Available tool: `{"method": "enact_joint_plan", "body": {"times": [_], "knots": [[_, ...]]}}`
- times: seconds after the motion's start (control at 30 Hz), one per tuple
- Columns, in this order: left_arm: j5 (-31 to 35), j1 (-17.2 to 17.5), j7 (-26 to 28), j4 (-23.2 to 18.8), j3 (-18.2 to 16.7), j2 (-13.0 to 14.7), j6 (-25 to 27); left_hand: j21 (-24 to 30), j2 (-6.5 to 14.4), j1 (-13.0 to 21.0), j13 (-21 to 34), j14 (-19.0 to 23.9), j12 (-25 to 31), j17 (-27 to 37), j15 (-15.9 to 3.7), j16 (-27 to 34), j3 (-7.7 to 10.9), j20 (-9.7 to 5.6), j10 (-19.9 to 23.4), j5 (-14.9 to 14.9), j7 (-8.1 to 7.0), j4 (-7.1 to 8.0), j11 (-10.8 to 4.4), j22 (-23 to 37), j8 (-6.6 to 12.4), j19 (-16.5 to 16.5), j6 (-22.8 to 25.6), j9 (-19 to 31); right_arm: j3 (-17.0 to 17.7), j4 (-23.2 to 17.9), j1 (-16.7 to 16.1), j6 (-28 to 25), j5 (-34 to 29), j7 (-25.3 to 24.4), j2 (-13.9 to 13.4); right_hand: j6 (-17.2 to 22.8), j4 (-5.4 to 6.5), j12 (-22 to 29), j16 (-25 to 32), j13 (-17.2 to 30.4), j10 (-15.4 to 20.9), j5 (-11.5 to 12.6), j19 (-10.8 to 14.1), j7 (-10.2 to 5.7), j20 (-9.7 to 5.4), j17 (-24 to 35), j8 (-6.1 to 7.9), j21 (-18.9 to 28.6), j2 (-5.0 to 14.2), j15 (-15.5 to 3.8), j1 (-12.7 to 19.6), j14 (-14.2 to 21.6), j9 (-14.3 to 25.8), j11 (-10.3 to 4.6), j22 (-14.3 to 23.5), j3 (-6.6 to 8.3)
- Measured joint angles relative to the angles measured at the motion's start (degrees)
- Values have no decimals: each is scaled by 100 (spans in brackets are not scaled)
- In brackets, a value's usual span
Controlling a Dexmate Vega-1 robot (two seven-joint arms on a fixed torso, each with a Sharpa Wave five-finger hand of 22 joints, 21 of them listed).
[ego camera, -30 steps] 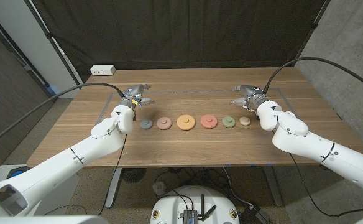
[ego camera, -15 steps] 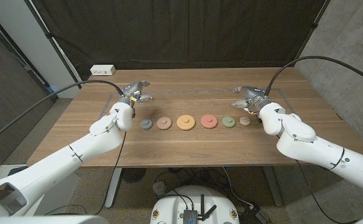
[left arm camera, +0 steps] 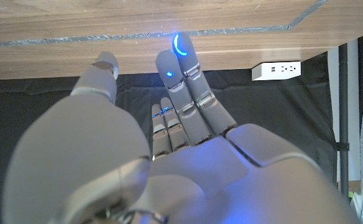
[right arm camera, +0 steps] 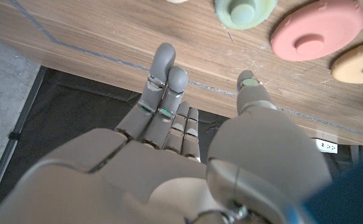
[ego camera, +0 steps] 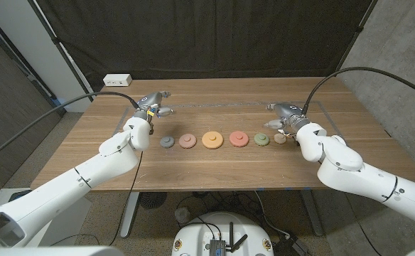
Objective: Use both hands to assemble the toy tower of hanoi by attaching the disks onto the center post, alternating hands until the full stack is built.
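Wooden table (ego camera: 214, 167) carried your disks (ego camera: 212, 140) in a row mid-table, none stacked. Your left hand (ego camera: 153, 108) and right hand (ego camera: 282, 114) hovered beyond them, fingers spread, holding nothing.

Six round disks lie flat in one row across the table's middle, running nine to three o'clock, each apart from its neighbour: grey (ego camera: 166, 141), dusty pink (ego camera: 187, 141), orange (ego camera: 212, 139), coral red (ego camera: 239, 139), sage green (ego camera: 261, 139), cream (ego camera: 280, 139). Each carries a raised central knob.
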Motion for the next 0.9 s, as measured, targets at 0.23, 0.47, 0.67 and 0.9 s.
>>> {"method": "enact_joint_plan", "body": {"times": [0.23, 0.47, 0.67, 0.9], "knots": [[14, 7, 74, -3, 0, -62, -16, 44, 0, 0, 7, 0, -8, -18, 0, 25, -6, 0, 4, 0, 0, 6, 4, -26, 0, 0, 0, 0, 74, -80, -147, 15, -27, 47, -94, -138, 17, 0, 0, 0, -61, 0, -31, 22, 31, -52, -37, 21, 0, 31, 0, -51, 12, 20, -42, -30], [26, 8, 108, 13, 6, -108, -22, 78, 0, 0, 7, 0, -28, -27, 0, 47, -16, 0, 36, 0, 0, 16, -27, -52, 0, 0, 0, 0, 129, -117, -266, 42, -28, 74, -146, -138, 23, 1, -27, 1, -81, 0, -87, 22, 46, -140, -37, 44, -1, 31, -1, -91, 38, 0, -68, -71], [32, -33, 116, 56, 38, -153, -55, 87, 0, 0, 7, 0, -28, -27, 0, 47, -31, 0, 36, 0, 0, 1, -27, -79, 0, 0, 0, 0, 151, -122, -347, 55, -18, 104, -165, -138, 23, 1, -26, 1, -112, 0, -91, 22, 50, -195, -37, 44, -61, 40, -61, -163, 38, 30, -94, -71], [32, -39, 138, 76, 40, -166, -107, 117, 24, -24, 6, 0, -28, -43, 0, 47, -48, 0, 66, 0, 30, 17, 4, -97, 1, 0, 31, 0, 95, -143, -346, -12, -85, 214, -162, -114, 24, 2, -25, -28, -112, 0, -91, 43, 51, -223, -9, 88, -60, 40, -60, -163, 31, 30, -139, -118]]}}
